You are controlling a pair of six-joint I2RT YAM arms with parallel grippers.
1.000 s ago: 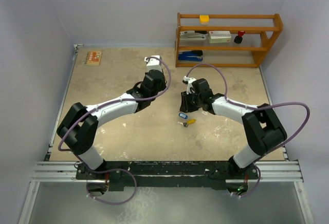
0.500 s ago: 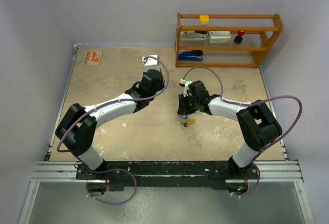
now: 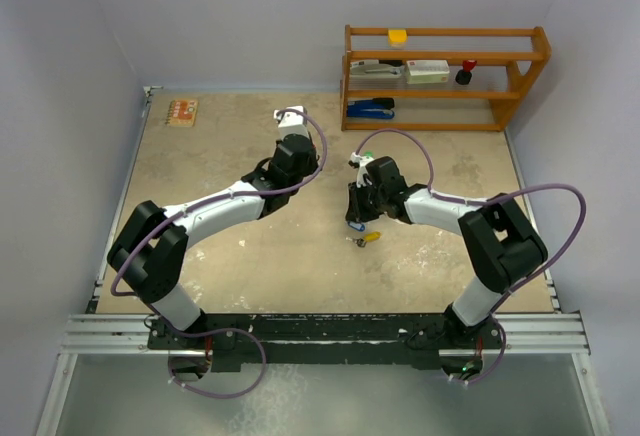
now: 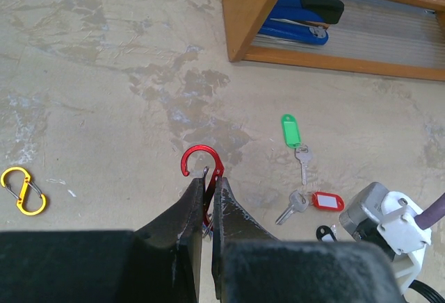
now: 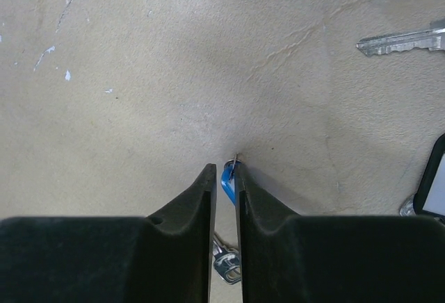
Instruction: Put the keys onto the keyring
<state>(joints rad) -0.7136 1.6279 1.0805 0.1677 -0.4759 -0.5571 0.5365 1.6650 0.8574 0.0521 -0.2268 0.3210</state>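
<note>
My left gripper (image 4: 208, 178) is shut on a red carabiner keyring (image 4: 201, 158), whose open hook sticks out past the fingertips; in the top view this gripper (image 3: 298, 168) is above the table's middle. My right gripper (image 5: 225, 171) is closing on a blue key tag (image 5: 227, 181) standing on edge on the table, its silver key (image 5: 227, 264) lying between the fingers. In the top view the blue tag shows just below this gripper's fingers, and a yellow-tagged key (image 3: 368, 238) lies just in front of it. A green-tagged key (image 4: 292, 136), a red-tagged key (image 4: 316, 201) and a black tag (image 4: 325, 233) lie right of the keyring.
A yellow figure-8 clip (image 4: 23, 190) lies at the left. A wooden shelf (image 3: 445, 76) with a blue stapler (image 4: 299, 21) stands at the back right. An orange item (image 3: 182, 112) lies back left. A loose key (image 5: 403, 40) and a black-rimmed tag (image 5: 432, 188) lie right of my right gripper.
My right gripper has moved left and down onto the blue-tagged key, which still shows in the top view. My left arm has shifted slightly back and left with the keyring.
</note>
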